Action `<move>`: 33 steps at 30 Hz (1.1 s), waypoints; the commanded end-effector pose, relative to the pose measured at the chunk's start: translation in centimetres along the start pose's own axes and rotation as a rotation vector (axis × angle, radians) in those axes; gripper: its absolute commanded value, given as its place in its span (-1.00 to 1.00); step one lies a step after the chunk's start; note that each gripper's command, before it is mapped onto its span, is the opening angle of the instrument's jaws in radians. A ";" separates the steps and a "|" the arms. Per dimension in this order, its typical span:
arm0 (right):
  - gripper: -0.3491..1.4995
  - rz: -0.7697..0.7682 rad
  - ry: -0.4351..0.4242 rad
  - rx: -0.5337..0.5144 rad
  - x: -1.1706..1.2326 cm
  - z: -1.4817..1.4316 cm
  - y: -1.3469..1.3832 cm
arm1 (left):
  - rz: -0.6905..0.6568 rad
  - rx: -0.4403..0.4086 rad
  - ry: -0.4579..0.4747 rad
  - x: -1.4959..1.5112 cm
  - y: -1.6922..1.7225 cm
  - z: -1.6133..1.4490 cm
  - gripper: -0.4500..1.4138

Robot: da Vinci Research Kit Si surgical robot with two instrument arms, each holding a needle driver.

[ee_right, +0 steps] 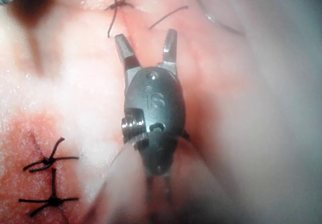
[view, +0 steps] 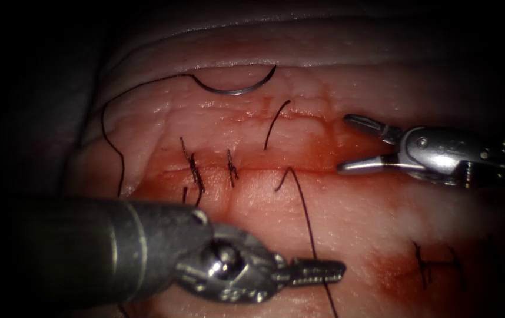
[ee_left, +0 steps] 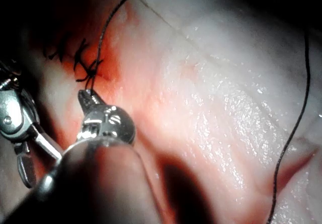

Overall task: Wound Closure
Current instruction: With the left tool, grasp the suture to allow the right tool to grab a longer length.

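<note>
Needle point(view: 236, 88) lying free on tissue point(view: 346, 218) at upper centre, well apart from both tools. Left end effector point(view: 317, 272), lower centre, clamped on thread point(view: 302, 206). Right end effector point(view: 355, 144), at right, spread wide, holding nothing.

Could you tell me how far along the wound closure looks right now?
Done: two knotted stitches cross the cut. In hand: the left tool is shut on the thread; the right tool is open, empty. The needle lies free on the tissue. Left: the cut's right stretch is unstitched.

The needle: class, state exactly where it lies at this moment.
In the endoscope view the needle lies free on the tissue above the cut, held by neither tool, with thread trailing from its left end.
</note>
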 end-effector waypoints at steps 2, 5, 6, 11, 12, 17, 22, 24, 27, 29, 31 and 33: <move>0.44 -0.077 0.027 0.020 0.08 0.16 -0.15 | -0.003 0.001 0.007 -0.13 -0.06 0.04 -1.00; 0.40 -0.149 0.042 0.027 0.16 0.19 -0.23 | -0.010 0.003 0.023 -0.28 -0.16 0.01 -1.00; 0.44 -0.181 0.058 0.018 0.20 0.21 -0.26 | -0.011 0.007 0.030 -0.35 -0.19 0.01 -1.00; 0.67 -0.226 0.110 -0.025 0.29 0.29 -0.33 | -0.022 -0.016 0.042 -0.46 -0.21 0.03 -1.00; 0.69 -0.235 0.122 -0.036 0.31 0.29 -0.33 | -0.028 -0.019 0.044 -0.47 -0.21 0.03 -1.00; 0.80 -0.290 0.208 -0.092 0.47 0.34 -0.35 | -0.056 -0.030 0.051 -0.51 -0.20 0.00 -1.00; 0.78 -0.351 0.202 -0.085 0.45 0.48 -0.45 | -0.078 -0.033 0.056 -0.50 -0.25 -0.03 -1.00; 0.76 -0.354 0.196 -0.080 0.44 0.50 -0.47 | -0.079 -0.033 0.056 -0.49 -0.25 -0.03 -1.00; 0.76 -0.398 0.189 -0.079 0.38 0.58 -0.52 | -0.079 -0.039 0.059 -0.48 -0.26 -0.03 -1.00; 0.76 -0.411 0.187 -0.080 0.38 0.60 -0.54 | -0.078 -0.042 0.059 -0.48 -0.25 -0.03 -1.00; 0.73 -0.423 0.189 -0.081 0.40 0.60 -0.56 | -0.084 -0.045 0.060 -0.48 -0.25 -0.04 -1.00; 0.66 -0.440 0.190 -0.083 0.41 0.61 -0.58 | -0.084 -0.045 0.060 -0.48 -0.25 -0.04 -1.00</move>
